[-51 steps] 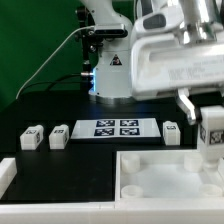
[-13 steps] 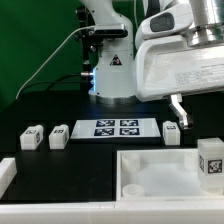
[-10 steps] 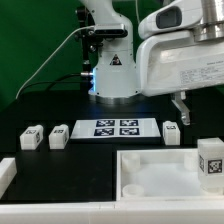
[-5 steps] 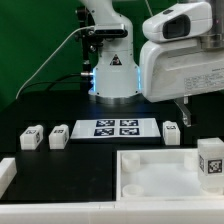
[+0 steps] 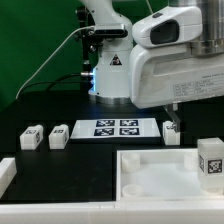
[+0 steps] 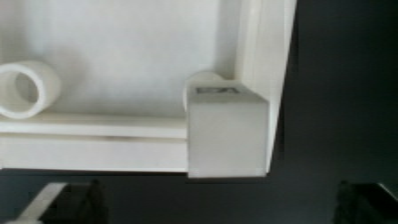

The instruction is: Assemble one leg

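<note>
**A:** Item one, the leg?
**B:** The leg (image 5: 208, 162) is upright in a corner of the tray (image 5: 165, 185), by the tabletop's near edge, towards the corner at the exterior view's right. It sits against both tray walls.

**A:** Item two, the gripper?
**B:** The gripper (image 6: 214, 203) is above the leg and apart from it. You can see its fingers (image 6: 64, 198) spread, with nothing between them.

**A:** Other stock?
**B:** Three loose pegs (image 5: 31, 137) lie in a row with the marker board (image 5: 117, 127), further back on the tabletop. Three round sockets (image 6: 22, 88) in the tray are unfilled.

**A:** Progress?
**B:** You may take the placing as done. Whether the leg is fully seated or tightened, I cannot tell. Left for you, I judge: confirm the seating.
</note>
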{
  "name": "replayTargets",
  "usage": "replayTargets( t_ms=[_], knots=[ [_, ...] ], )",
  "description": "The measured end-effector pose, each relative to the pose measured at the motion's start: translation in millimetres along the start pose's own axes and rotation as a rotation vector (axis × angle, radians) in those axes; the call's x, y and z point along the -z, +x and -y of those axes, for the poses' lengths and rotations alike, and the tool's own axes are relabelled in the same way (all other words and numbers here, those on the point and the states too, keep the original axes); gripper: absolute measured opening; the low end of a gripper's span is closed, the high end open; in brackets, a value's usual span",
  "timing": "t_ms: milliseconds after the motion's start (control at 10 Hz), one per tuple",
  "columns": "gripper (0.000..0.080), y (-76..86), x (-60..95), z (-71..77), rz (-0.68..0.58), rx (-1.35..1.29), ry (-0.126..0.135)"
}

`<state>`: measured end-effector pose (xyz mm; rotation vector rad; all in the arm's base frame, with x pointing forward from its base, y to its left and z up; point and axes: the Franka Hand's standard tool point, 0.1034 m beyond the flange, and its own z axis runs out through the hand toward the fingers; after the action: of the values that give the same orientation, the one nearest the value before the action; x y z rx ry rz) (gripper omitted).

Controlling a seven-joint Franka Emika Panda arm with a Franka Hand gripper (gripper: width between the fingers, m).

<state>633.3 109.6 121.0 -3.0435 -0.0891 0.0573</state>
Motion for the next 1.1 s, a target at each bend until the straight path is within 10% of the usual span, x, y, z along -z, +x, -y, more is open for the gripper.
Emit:
replayTargets(
  t_ms=[500, 700, 1100],
  knots=[
    [0.0649, -14.0, -44.9, 3.9, 0.002, -0.023, -0.006],
    [0.0649, -8.8, -40.4, 2.3, -0.01, -0.025, -0.005],
    [0.0291, -9.2, -40.8, 2.0, -0.009, -0.026, -0.005]
  ],
)
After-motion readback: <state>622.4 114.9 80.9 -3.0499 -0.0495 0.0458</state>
